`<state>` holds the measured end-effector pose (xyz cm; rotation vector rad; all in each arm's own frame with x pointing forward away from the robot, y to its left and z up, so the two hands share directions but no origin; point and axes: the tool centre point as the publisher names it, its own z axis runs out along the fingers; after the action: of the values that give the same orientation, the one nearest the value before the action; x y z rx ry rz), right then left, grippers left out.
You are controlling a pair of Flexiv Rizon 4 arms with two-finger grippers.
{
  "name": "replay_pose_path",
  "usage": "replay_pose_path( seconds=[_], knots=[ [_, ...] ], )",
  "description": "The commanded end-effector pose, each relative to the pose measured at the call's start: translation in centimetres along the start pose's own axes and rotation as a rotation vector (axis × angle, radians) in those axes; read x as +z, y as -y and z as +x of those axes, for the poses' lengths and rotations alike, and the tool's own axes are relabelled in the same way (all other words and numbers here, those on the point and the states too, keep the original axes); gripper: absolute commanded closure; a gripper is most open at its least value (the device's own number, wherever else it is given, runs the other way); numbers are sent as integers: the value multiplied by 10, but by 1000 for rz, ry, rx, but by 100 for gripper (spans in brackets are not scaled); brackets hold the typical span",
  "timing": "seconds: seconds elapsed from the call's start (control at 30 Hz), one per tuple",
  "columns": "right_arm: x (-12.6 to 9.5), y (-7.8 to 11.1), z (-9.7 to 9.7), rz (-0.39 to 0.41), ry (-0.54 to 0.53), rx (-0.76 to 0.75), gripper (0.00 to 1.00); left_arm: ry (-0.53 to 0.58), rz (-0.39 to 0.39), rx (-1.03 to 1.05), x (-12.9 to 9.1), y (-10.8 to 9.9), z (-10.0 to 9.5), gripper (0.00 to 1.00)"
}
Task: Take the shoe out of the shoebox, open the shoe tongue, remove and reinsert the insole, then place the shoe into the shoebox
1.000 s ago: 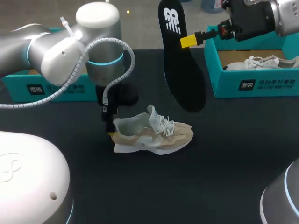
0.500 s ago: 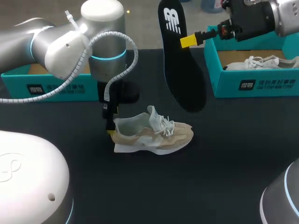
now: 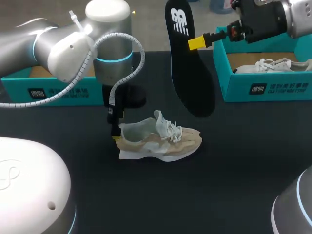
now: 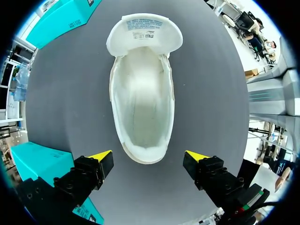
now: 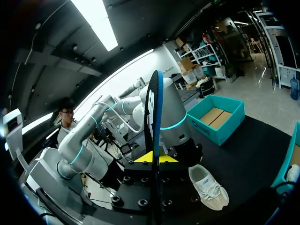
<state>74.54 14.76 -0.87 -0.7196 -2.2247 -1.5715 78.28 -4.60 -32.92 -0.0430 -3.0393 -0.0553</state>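
Note:
A beige shoe [image 3: 158, 140] with white laces lies on the black table, its tongue pulled up. My left gripper [image 3: 116, 138] hangs open at its heel; in the left wrist view the yellow-tipped fingers [image 4: 102, 156] straddle the heel of the shoe [image 4: 143, 101], whose inside is bare and white. My right gripper [image 3: 196, 43] is shut on the black insole [image 3: 187, 58], held high above the table behind the shoe. In the right wrist view the insole [image 5: 153, 122] stands edge-on between the right gripper [image 5: 154, 158] fingers, with the shoe [image 5: 208, 188] below.
A teal shoebox [image 3: 265, 87] at the back right holds a second white shoe [image 3: 273, 65]. Another teal box [image 3: 58, 92] stands at the back left behind my left arm. The table's front is bare black surface.
My left arm's upper part shifted slightly to the right. The shoe, the insole and the right arm stayed where they were.

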Motion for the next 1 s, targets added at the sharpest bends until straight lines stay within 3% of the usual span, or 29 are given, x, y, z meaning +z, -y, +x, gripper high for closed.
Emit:
replay_pose_path(
  seconds=[0.03, 0.33, 0.67, 0.77, 0.8, 0.87, 0.9, 0.93, 0.97, 1.0],
  knots=[
    [2, -1, -1, 3, 0, 1, 100, 1, -2, 1, 0, -1, 0, 0],
    [2, -1, -1, 3, 0, 1, 100, 18, 12, 27, -16, 21, -8, 0],
    [2, -1, -1, 3, 0, 1, 100, -21, -43, 34, -3, 47, -35, 0],
    [2, -1, -1, 3, 0, 1, 100, 36, 10, 7, 2, 56, -41, 0],
    [2, -1, -1, 3, 0, 1, 100, 36, -13, -5, 3, 59, -42, 0],
    [2, -1, -1, 3, 0, 1, 100, 54, 39, -13, 6, 64, -43, 0],
    [2, -1, -1, 3, 0, 1, 100, 60, 23, -14, 8, 66, -43, 0],
    [2, -1, -1, 3, 0, 1, 100, 77, 67, -11, 8, 68, -42, 0],
    [2, -1, -1, 3, 0, 1, 100, 74, 37, -29, 10, 70, -41, 0],
    [2, -1, -1, 3, 0, 1, 100, 81, 54, -20, 12, 72, -41, 0]
  ],
)
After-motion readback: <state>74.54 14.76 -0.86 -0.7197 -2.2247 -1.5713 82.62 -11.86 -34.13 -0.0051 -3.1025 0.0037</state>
